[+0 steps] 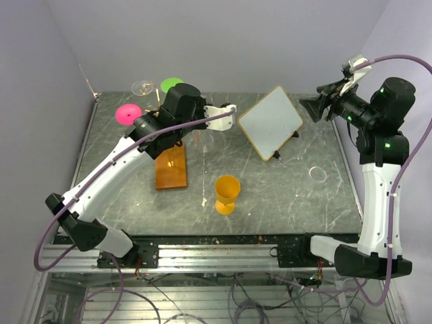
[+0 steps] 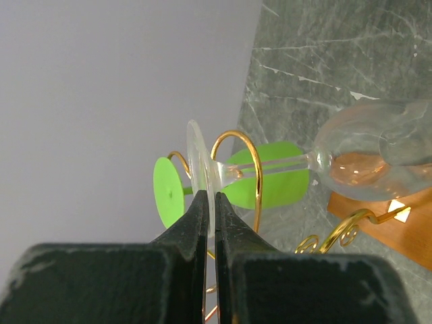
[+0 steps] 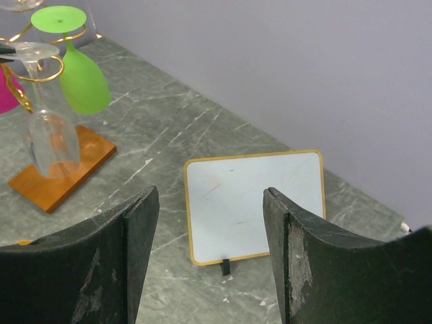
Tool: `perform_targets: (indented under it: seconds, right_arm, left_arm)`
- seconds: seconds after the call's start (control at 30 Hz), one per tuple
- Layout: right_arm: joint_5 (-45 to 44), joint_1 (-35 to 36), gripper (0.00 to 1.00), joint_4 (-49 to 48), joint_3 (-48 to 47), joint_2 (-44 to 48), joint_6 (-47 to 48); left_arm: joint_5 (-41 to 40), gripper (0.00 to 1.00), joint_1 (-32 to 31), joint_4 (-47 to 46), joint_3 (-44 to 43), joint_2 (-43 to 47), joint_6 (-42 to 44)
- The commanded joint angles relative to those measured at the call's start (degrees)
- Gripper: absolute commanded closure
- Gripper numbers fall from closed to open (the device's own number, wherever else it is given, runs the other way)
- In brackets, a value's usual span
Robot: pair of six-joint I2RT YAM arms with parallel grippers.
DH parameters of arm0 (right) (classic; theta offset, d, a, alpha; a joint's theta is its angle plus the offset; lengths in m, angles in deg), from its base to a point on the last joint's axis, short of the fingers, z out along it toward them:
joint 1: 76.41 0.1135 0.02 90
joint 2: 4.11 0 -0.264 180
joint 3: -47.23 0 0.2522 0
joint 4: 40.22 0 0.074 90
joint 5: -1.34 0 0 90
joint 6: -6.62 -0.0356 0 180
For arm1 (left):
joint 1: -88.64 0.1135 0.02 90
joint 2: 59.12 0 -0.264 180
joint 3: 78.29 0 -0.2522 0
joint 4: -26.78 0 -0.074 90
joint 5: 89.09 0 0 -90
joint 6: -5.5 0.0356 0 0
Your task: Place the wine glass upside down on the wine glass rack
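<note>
Clear wine glass (image 2: 378, 155), inverted: its stem passes through a gold loop of the rack (image 2: 257, 177), and its bowl is over the wooden base (image 3: 61, 177). The left gripper (image 2: 208, 202) pinches the rim of the foot. A green glass (image 3: 84, 77) hangs just beside it, near the back wall. The right gripper (image 3: 209, 199) is spread and raised well apart from the rack, facing the whiteboard (image 3: 256, 202).

We can read no text, label, brand, number or sign in any view; faint marks on the small white wood-framed board (image 3: 253, 202) are illegible.
</note>
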Motion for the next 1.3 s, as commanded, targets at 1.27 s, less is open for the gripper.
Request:
perform_targets:
  seconds: [1.27]
  right_arm:
    - [2.0,-1.0,0.36,-1.1,-0.6,0.2,-0.9]
  left_arm:
    - [-9.5,0.93,-0.5,-3.6,-1.3,-3.0,-2.3]
